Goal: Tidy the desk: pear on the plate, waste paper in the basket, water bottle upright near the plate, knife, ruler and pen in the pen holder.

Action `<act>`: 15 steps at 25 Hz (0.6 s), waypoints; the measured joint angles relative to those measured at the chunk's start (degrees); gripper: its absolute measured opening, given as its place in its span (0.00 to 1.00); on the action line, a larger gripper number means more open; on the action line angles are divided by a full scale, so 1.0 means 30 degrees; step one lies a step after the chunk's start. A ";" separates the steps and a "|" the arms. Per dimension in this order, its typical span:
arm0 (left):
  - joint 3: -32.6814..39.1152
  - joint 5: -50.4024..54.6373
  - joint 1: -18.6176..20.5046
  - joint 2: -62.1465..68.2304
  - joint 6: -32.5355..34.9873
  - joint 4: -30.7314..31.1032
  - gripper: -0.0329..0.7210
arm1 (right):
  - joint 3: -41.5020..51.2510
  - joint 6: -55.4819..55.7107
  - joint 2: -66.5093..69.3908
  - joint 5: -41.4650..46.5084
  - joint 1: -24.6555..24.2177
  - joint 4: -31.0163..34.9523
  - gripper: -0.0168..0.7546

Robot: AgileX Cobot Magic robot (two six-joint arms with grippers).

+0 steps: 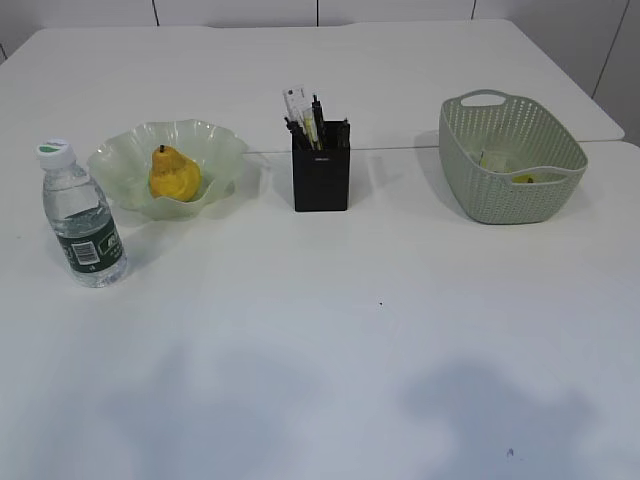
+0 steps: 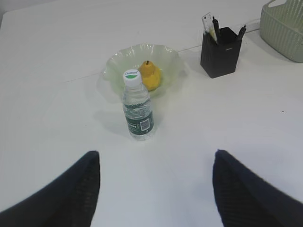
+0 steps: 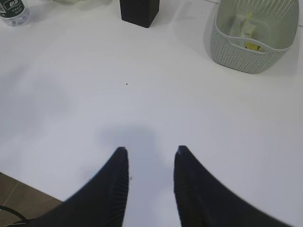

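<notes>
Upright water bottle [image 1: 83,218] beside plate [image 1: 215,150]

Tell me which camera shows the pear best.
The exterior view: the pear sits in the plate, seen whole beside the water bottle. The left wrist view shows it partly hidden; the right wrist view misses it.

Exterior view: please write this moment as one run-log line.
yellow pear: on green glass plate | clear plastic water bottle: upright | left gripper: open | right gripper: open
</notes>
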 joint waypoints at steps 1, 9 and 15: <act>0.0000 0.0000 0.0000 0.0000 0.0000 -0.0020 0.74 | 0.0000 0.0034 0.0000 0.0000 0.0000 -0.0029 0.40; 0.0000 0.0162 0.0000 0.0000 0.0000 -0.0116 0.74 | 0.0000 0.1563 0.0000 0.0072 0.0000 -0.0701 0.71; 0.0000 0.1685 0.0000 0.0000 0.0000 -0.0431 0.74 | 0.0000 0.2314 0.0000 0.1894 0.0000 -0.1781 0.73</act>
